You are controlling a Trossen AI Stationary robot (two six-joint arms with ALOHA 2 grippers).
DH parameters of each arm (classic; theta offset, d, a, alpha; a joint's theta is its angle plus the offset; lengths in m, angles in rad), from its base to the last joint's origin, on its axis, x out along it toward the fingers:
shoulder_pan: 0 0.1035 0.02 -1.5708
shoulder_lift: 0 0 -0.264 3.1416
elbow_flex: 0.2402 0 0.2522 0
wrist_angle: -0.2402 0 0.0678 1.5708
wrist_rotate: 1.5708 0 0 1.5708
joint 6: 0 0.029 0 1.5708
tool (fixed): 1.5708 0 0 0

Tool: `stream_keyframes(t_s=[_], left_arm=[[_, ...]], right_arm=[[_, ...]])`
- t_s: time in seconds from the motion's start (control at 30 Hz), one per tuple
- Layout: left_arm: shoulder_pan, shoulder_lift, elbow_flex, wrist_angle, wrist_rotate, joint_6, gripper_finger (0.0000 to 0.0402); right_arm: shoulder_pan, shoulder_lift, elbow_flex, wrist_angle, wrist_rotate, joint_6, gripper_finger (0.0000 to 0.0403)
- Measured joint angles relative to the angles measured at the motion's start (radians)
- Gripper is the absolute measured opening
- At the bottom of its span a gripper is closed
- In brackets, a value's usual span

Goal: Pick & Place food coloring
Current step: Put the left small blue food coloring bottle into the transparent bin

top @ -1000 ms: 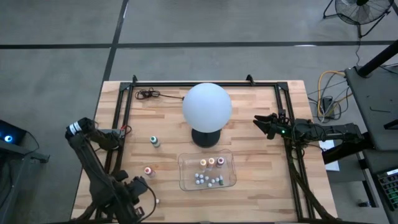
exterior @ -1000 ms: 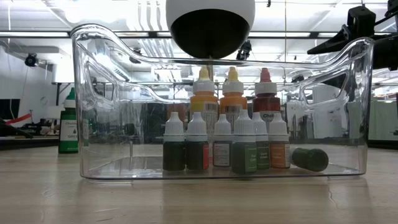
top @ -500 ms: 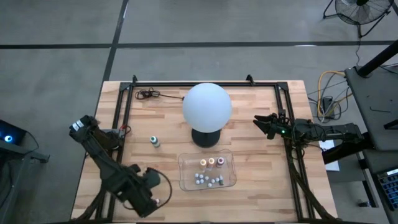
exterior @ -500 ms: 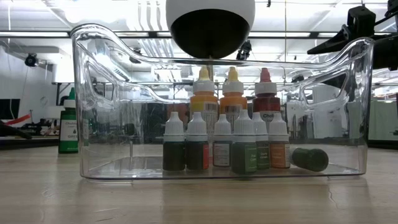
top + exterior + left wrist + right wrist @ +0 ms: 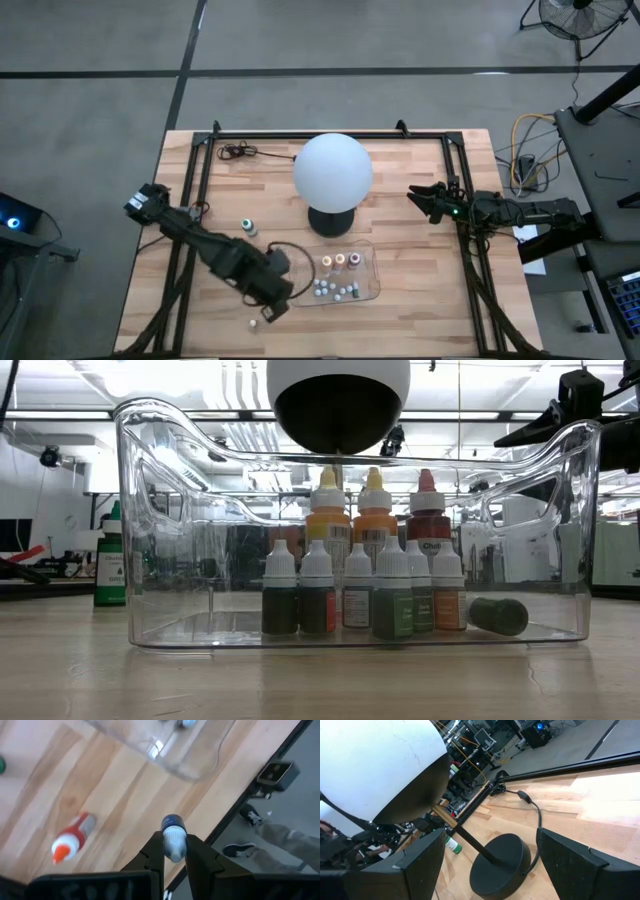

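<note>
The left gripper (image 5: 174,851), clamped on a small white-capped bottle (image 5: 174,840), should carry it level over the clear tray (image 5: 370,292) before releasing.

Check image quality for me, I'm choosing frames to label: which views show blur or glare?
Left wrist view: the held small bottle is fairly sharp, the red bottle and clear tray are blurred. Low view: reflections streak the tray's walls. Right wrist view: bright glare on the tabletop.
</note>
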Motion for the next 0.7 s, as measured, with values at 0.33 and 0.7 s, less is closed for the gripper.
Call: stream_keyframes(t_s=[0.33,0.7], left_arm=[[0.105,0.123,0.131,-0.001,0.010,0.110,0.0028],[0.138,0.317,0.299,-0.013,0.005,0.171,0.0028]], right_arm=[[0.000,0.000,0.000,0.000,0.000,0.000,0.0302],[0.000,0.000,0.000,0.000,0.000,0.000,0.0302]])
